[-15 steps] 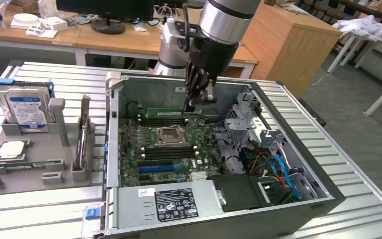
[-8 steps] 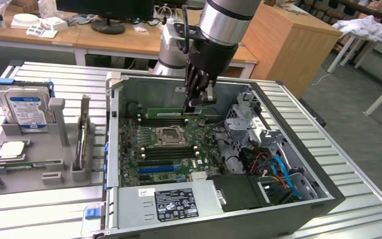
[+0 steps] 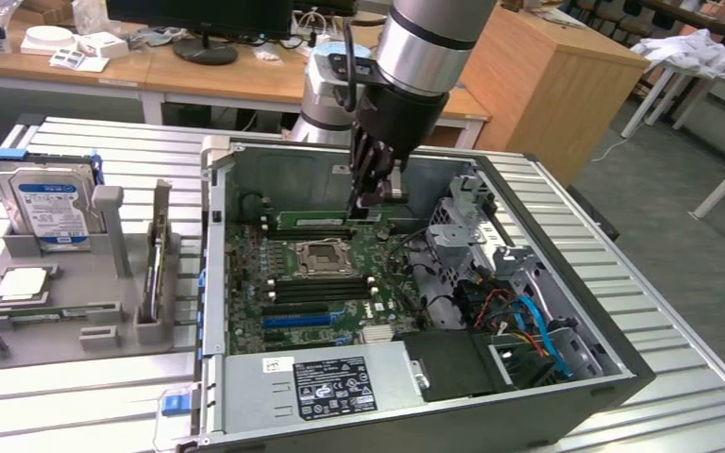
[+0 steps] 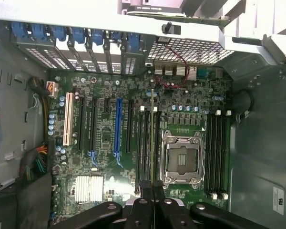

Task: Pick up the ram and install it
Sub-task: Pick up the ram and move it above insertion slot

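We see the gripper (image 4: 152, 185) with jaws pressed nearly together, pinching the ram (image 4: 152, 119) edge-on above the memory slots (image 4: 144, 143) beside the processor socket (image 4: 182, 160). We judge it light, stiff but brittle, best held by its bare upper edge, clear of chips and contacts.

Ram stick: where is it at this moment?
The long, thin green ram stick is gripped edge-on in the hand inside the open grey computer case, at the black memory slots beside the silver processor socket, mid-frame in the exterior view.
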Motion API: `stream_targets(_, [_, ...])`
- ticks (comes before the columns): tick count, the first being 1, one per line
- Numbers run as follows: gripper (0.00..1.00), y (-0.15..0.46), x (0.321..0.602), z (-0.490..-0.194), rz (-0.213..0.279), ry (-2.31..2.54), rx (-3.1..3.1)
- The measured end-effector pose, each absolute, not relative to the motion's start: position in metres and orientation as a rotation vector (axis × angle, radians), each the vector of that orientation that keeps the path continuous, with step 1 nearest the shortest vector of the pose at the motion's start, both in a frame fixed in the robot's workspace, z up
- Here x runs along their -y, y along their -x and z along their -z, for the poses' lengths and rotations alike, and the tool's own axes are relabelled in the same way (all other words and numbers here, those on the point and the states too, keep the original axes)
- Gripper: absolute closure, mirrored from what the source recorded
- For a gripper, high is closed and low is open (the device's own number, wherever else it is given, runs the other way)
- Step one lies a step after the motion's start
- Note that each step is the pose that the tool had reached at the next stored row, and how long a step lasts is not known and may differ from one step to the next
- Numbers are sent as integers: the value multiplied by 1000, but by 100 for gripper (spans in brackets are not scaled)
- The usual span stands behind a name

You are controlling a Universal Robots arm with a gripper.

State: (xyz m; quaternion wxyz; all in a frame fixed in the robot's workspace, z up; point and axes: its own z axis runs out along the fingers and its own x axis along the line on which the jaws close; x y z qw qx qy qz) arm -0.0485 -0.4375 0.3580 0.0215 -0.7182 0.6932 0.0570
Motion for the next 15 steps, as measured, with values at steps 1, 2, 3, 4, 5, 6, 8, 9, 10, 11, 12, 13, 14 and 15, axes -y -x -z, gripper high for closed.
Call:
stream_targets(1, [88, 48, 437, -357, -177, 2225, -2149])
stream_targets(2, [88, 48, 437, -357, -177, 2225, -2149])
stream_targets(3, [88, 49, 438, -357, -176, 2225, -2150])
stream_targets(4, [88, 48, 438, -357, -177, 2225, -2150])
stream_targets(5, [88, 48, 437, -357, -177, 2223, -2151])
stream_targets(6, [88, 48, 437, -356, -176, 2221, -2153])
stream_targets(8, [88, 48, 437, -356, -176, 2213, -2161])
stream_targets(9, [88, 48, 437, -356, -176, 2207, -2166])
stream_targets(10, [88, 49, 437, -355, -176, 2201, -2172])
stream_targets(11, [88, 48, 437, -355, -175, 2195, -2178])
stream_targets(12, [88, 48, 438, -355, -175, 2193, -2180])
stream_targets(13, [88, 48, 437, -355, -175, 2193, -2180])
stream_targets(14, [88, 48, 437, -355, -175, 2193, -2180])
stream_targets(15, [88, 48, 437, -355, -175, 2193, -2180])
